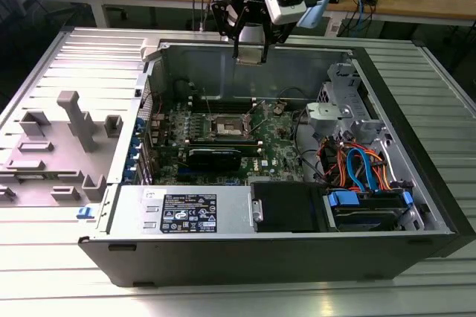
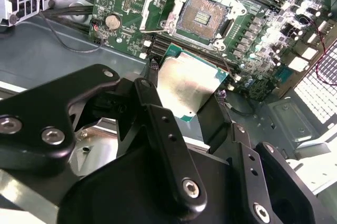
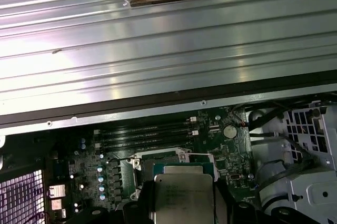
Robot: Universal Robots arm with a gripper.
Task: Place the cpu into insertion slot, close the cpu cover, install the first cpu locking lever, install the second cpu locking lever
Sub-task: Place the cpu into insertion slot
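My gripper hangs above the open computer case, near its far wall, shut on the cpu. In both wrist views the cpu is a flat silver-grey square held by its edges between the black fingers. The insertion slot lies below on the green motherboard with its contact field bare. In the first wrist view the held chip partly hides the insertion slot. The cpu cover stands swung open beside the socket. A thin wire lever sticks out near the socket's corner.
Black memory strips run alongside the socket, and a coin battery sits close by. A labelled power supply and a cabled drive cage fill the near side. A grey fixture stands at the exterior view's left.
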